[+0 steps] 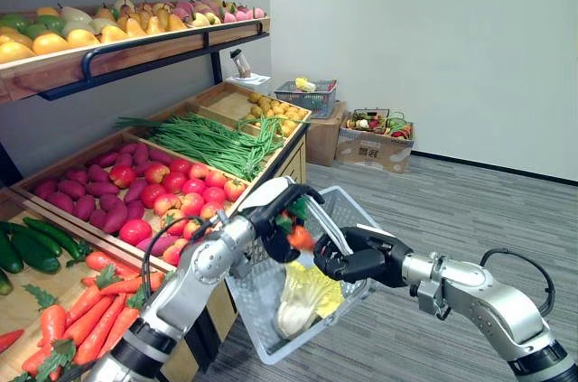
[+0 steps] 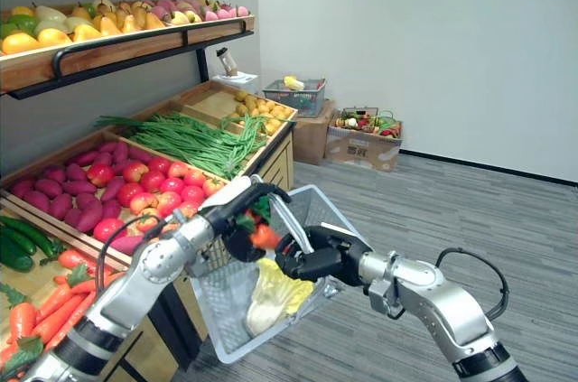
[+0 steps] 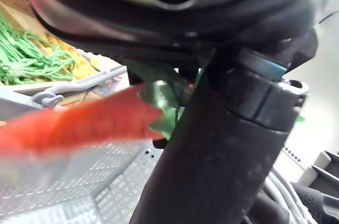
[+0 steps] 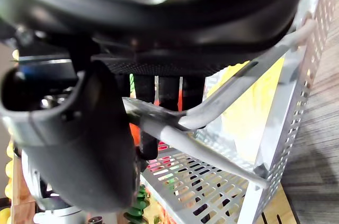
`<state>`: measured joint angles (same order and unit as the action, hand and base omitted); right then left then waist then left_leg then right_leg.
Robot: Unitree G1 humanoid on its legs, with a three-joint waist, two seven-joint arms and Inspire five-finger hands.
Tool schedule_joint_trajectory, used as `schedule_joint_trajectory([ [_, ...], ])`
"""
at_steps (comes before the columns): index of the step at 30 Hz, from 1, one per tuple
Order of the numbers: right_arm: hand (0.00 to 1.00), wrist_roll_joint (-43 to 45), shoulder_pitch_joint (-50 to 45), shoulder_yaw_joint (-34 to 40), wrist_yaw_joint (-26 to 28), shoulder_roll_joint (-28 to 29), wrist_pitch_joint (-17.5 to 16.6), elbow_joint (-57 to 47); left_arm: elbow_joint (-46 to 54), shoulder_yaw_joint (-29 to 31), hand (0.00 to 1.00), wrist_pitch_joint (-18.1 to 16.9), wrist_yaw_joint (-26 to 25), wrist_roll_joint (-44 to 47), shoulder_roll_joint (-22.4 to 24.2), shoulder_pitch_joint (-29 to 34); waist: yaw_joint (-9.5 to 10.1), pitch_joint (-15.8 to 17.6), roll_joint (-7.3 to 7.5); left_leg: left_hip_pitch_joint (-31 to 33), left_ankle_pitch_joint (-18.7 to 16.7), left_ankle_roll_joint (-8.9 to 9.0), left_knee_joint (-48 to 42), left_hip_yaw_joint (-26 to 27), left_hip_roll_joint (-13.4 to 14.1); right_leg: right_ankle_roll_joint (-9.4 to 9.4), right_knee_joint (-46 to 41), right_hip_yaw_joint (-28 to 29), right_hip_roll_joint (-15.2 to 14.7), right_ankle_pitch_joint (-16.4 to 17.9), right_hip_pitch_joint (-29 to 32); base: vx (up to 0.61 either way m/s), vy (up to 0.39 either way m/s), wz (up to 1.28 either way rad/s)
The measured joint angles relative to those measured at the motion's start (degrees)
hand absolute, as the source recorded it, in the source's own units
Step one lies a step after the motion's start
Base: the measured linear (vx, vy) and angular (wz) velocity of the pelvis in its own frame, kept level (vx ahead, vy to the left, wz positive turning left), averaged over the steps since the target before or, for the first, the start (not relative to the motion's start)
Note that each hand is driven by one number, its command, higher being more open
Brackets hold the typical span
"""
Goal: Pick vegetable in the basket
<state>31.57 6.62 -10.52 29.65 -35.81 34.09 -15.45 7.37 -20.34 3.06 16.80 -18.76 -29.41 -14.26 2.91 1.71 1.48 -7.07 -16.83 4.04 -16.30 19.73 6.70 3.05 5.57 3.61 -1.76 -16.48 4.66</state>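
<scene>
lower left of the head view is where the loose carrots [image 1: 77, 310] lie on the stand, with the green beans [image 1: 212, 143] higher up toward the middle. my arm on that side reaches away from the stand to the centre of the frame.

there my left hand [image 1: 275, 219] is clenched round one carrot [image 1: 301, 238]. going by the wrist view, i've got it pinched up by the leafy green end, so the orange body pokes out free past my thumb. i reckon that's a decent way to hold it: the long part can go in first and nothing of mine has to dip deep into the mesh.

the carrot is in the air just above the open top of the basket [image 1: 256, 305], inside the rim line but not resting on anything yet. so i'd call this the drop-off step, nearly done.

under it, bottom centre, a pale cabbage [image 1: 305, 296] already lies on the basket floor. it takes up the middle, so the carrot will likely land on or beside it.

right of centre, my right hand [image 1: 366, 256] has its fingers curled round the two handles [image 4: 201, 118], gripping them together. the basket hangs tipped toward the stand, which i guess is the point: it brings the opening close so the other arm doesn't have far to reach.
</scene>
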Motion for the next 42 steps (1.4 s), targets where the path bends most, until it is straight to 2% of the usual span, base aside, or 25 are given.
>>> schedule_joint_trajectory([
  [10,0.00,0.1,-1.3,0.4,-0.2,1.6,0.3,0.0,-0.3,-0.6,1.00,-1.0,-2.1,0.2,-0.6,2.5,0.02,-0.2,-0.20,-0.2,0.0,0.06,-0.2,-0.6,0.2,0.06,0.0,-0.6,-0.1,0.2,-0.6,0.00,0.000,0.03],
  [16,0.00,1.4,-3.0,2.4,-0.2,2.5,0.2,-1.3,0.6,3.5,1.00,-2.9,-2.7,0.8,-0.5,4.3,0.10,-0.2,-0.15,-0.2,-0.1,0.11,-0.2,-1.1,0.3,0.40,0.0,-1.3,-0.1,0.9,-0.9,0.00,-0.006,0.04],
  [21,0.00,2.4,-4.3,5.1,0.2,4.1,0.1,-2.9,2.5,6.3,1.00,-3.0,-3.4,2.7,-0.6,4.3,0.13,-0.3,-0.17,-0.1,-0.2,0.39,-0.2,-1.4,0.9,-0.03,0.0,-1.7,0.2,0.9,-1.0,0.01,-0.009,0.03],
  [28,0.00,2.5,-6.1,8.7,0.3,5.7,-1.5,-3.3,6.5,13.4,1.00,-2.1,-3.6,10.5,-2.4,4.4,0.28,-0.3,-0.33,-0.6,-0.3,0.45,0.2,-1.7,1.0,-0.42,0.0,-2.2,0.3,1.2,-1.4,0.00,-0.001,0.01],
  [34,0.00,2.5,-9.1,12.2,-0.8,6.2,-1.6,0.5,10.1,25.3,1.00,-1.6,-4.5,15.5,-7.0,5.3,0.51,-1.1,-1.51,-1.1,0.1,0.42,1.4,-2.3,0.8,-0.65,0.0,-3.2,0.0,1.8,-1.8,0.00,-0.012,0.07],
  [38,0.00,2.3,-11.1,14.4,-2.9,6.3,-1.6,4.6,11.5,30.6,1.00,-1.2,-5.0,18.6,-7.3,7.2,1.66,-1.6,-2.34,-2.0,1.5,0.64,4.3,-3.1,0.4,-0.94,0.0,-4.2,0.0,2.1,-1.9,0.03,-0.027,0.09],
  [42,0.00,2.3,-11.8,14.8,-3.7,6.5,-1.6,6.2,11.5,33.7,1.00,-0.2,-5.1,20.6,-7.3,10.0,1.76,-1.6,-2.37,-2.2,2.4,0.86,5.5,-3.8,0.2,-1.05,0.0,-5.0,-0.1,2.1,-1.9,0.00,-0.031,0.11],
])
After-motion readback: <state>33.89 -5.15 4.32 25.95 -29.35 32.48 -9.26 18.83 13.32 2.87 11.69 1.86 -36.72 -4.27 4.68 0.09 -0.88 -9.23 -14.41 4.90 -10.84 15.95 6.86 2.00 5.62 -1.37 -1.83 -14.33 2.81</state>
